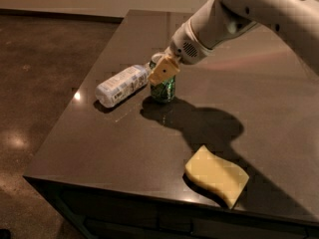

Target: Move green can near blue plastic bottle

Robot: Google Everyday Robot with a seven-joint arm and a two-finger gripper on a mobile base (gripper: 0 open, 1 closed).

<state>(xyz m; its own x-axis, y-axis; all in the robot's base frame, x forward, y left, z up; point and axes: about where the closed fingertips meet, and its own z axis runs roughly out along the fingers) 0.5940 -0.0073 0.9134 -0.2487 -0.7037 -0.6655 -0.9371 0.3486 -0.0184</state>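
The green can [163, 89] stands upright on the dark table [124, 148], right beside the cap end of the blue plastic bottle [121, 85], which lies on its side to the can's left. My gripper [163, 69] comes in from the upper right and is shut on the top of the green can; its tan finger pad [164, 71] covers the can's upper part. The can's silver top is mostly hidden by the fingers.
A yellow sponge [217, 175] lies near the table's front edge at the right. The table's left edge [65, 118] and front edge drop to a brown floor. My white arm [259, 9] spans the upper right above the table.
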